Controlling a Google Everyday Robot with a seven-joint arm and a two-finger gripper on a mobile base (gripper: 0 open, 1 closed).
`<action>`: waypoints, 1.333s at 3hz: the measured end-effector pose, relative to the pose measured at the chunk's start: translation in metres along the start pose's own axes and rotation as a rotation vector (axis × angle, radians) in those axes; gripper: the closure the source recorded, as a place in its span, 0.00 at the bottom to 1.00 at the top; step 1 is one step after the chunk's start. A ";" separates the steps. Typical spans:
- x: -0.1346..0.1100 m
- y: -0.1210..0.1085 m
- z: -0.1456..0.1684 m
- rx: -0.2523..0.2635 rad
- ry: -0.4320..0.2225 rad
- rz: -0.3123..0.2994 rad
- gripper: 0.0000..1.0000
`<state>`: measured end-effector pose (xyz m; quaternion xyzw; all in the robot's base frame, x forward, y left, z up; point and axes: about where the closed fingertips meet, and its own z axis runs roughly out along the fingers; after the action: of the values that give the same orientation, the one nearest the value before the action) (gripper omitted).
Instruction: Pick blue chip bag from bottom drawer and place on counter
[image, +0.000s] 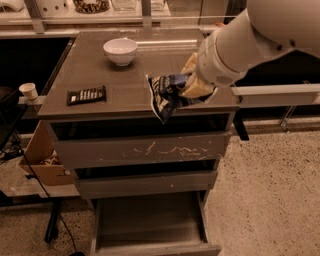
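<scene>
My gripper (186, 88) is shut on the blue chip bag (165, 95), a crumpled dark-blue foil bag with white print. It holds the bag in the air over the front right part of the counter (125, 82), with the bag's lower corner hanging just past the front edge. The big white arm reaches in from the upper right. The bottom drawer (150, 222) is pulled open below, and its grey floor is bare.
A white bowl (120, 51) stands at the back of the counter. A flat black bar (86, 95) lies at the front left. The scratched top drawer front (145, 148) is closed. A cardboard box (42, 157) and a small cup (28, 91) are on the left.
</scene>
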<state>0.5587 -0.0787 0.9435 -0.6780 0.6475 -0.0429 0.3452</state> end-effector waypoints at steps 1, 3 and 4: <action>-0.021 -0.039 0.019 0.053 -0.044 -0.059 1.00; -0.040 -0.072 0.039 0.085 -0.082 -0.099 1.00; -0.039 -0.070 0.042 0.084 -0.078 -0.085 1.00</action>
<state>0.6329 -0.0311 0.9635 -0.6911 0.6017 -0.0581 0.3962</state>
